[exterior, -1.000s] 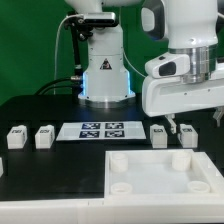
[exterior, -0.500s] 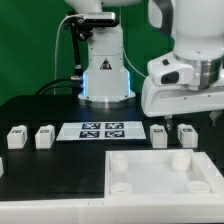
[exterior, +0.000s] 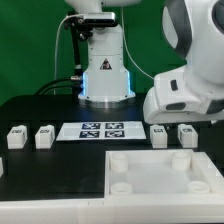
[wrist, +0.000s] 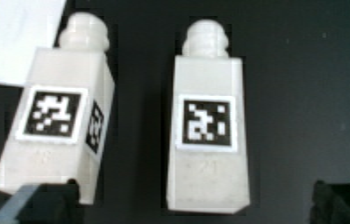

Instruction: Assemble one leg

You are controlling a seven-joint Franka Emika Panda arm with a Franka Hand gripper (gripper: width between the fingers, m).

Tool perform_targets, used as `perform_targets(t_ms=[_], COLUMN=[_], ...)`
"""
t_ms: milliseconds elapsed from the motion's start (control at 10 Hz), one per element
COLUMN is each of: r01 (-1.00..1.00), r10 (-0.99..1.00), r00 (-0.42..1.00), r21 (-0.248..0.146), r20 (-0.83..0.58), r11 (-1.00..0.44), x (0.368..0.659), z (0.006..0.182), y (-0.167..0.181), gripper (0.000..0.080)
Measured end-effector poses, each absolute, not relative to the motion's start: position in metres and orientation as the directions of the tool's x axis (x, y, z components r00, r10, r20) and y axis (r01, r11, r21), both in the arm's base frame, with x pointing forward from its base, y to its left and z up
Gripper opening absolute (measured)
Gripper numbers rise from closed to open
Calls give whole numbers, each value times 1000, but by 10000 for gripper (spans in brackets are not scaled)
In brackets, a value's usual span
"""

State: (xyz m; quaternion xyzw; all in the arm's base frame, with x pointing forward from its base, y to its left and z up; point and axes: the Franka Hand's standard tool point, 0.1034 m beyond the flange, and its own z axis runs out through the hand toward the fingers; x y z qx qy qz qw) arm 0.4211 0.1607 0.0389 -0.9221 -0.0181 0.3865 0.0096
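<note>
Overhead, we see the gripper [wrist: 193, 200] wide over the leg [wrist: 207, 120], its twin [wrist: 62, 125] close alongside; arm [exterior: 190, 90] has since shifted

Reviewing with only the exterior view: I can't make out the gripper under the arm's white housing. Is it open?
Observer: Open: the wrist view shows the gripper with fingertips spread wide, nothing gripped.
Operator: What's under it?
Observer: Two tagged legs side by side: the centred leg midway between the fingertips, the second leg beside it.
Operator: Anything on their ends?
Observer: Each has a rounded peg, both pointing the same way.
</note>
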Motion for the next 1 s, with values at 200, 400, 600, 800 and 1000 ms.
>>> perform_targets(t_ms=[200, 400, 600, 800, 1000], r01=[25, -13, -15, -12, -16], r10=[41, -17, -19, -18, -21], r00=[709, 668, 669, 671, 668], r21=[-33, 11, 12, 14, 13], r20=[-704, -744, -743, -741, -744], r11=[-999, -1000, -1000, -1000, -1000], x=[423, 407, 400, 391, 390], z=[37, 29, 22, 12, 10], y=[162, 168, 168, 170, 170], gripper=[649, 649, 649, 649, 649])
